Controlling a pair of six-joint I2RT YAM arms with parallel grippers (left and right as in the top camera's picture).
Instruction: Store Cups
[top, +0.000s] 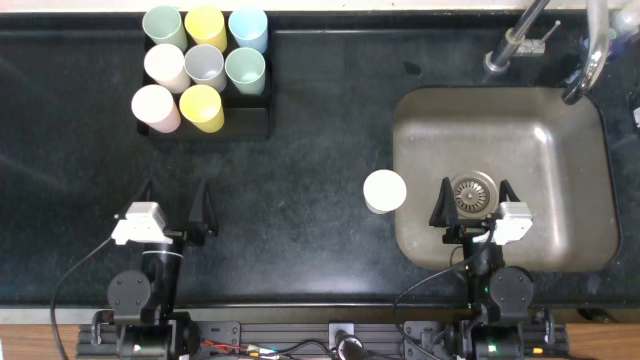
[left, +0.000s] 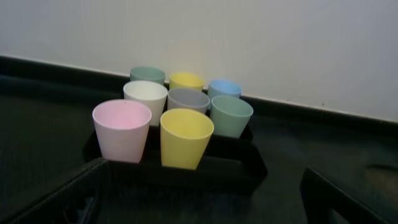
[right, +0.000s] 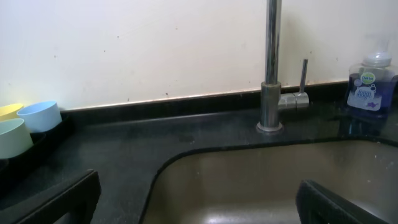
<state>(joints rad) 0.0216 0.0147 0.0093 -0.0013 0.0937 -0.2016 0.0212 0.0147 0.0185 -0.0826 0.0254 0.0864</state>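
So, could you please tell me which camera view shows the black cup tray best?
The left wrist view: the tray is close and centred, front wall and all eight cups plain. The top view shows it from above, one corner slot bare. The right wrist view catches three cups at one end.

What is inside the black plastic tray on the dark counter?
The black plastic tray holds eight pastel plastic cups standing upright in three rows; one corner place is free. The tray floor under the cups is covered.
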